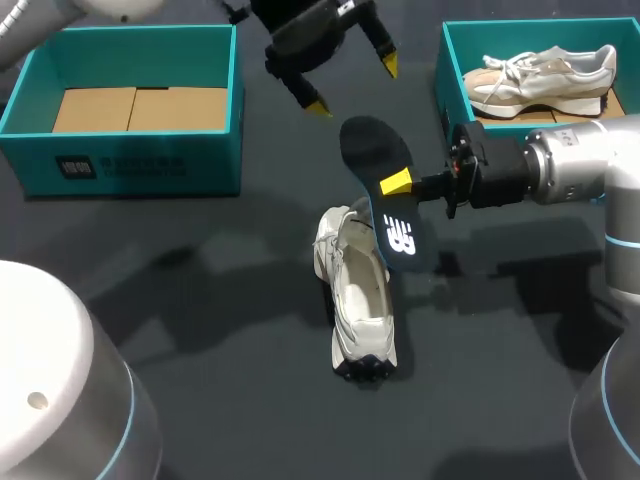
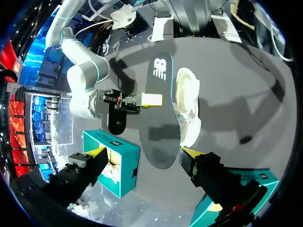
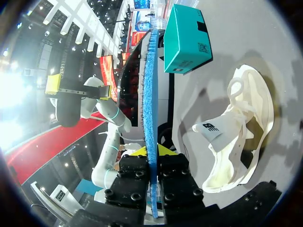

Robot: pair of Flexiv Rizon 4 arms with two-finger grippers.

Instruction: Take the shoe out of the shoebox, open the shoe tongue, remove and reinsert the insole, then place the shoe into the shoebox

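A white shoe [image 1: 357, 300] lies on the dark table, its tongue [image 3: 213, 130] pulled up and forward. Its dark insole [image 1: 385, 185] hangs in the air above the shoe's front end, and my right gripper [image 1: 397, 184] is shut on its edge. In the right wrist view the insole [image 3: 150, 94] shows edge-on, blue, pinched between the fingers of my right gripper [image 3: 151, 152], with the shoe [image 3: 241, 132] beside it. My left gripper [image 1: 353, 85] hovers open over the insole's far end. In the left wrist view the insole [image 2: 158, 118] reaches in between the spread fingers of my left gripper [image 2: 142, 153], untouched, with the shoe [image 2: 187, 104] behind it.
A teal shoebox [image 1: 130, 165] with a cardboard floor stands at the back left. A second teal box [image 1: 445, 70] at the back right holds another pale shoe [image 1: 545, 75]. My right arm [image 1: 560, 170] stretches in low over the table's right side.
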